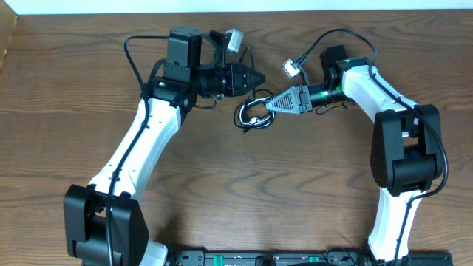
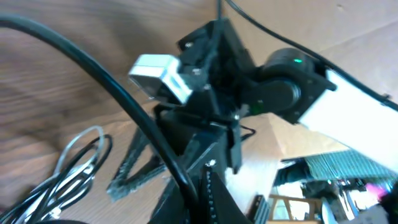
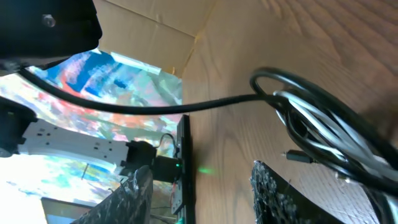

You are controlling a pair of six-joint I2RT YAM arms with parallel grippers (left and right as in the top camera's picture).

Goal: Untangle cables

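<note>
- overhead: the cables bunched in one small black-and-white knot of loops hanging from the left gripper by a black strand over the table, near its middle, between the left gripper and the right gripper, just beside the tip of the right one.
- right wrist: right fingers spread wide with nothing between them, the bundle hanging just past one finger; one black strand running out of the loops in a long, nearly straight line.
- left jaws: clenched.
- likely very light, limp and thin; apt to swing in the air and drag the whole knot along rather than part.
- best taken by a single outer loop or a plug end, pinched in the air, with the other cord pinned by the second gripper.
</note>
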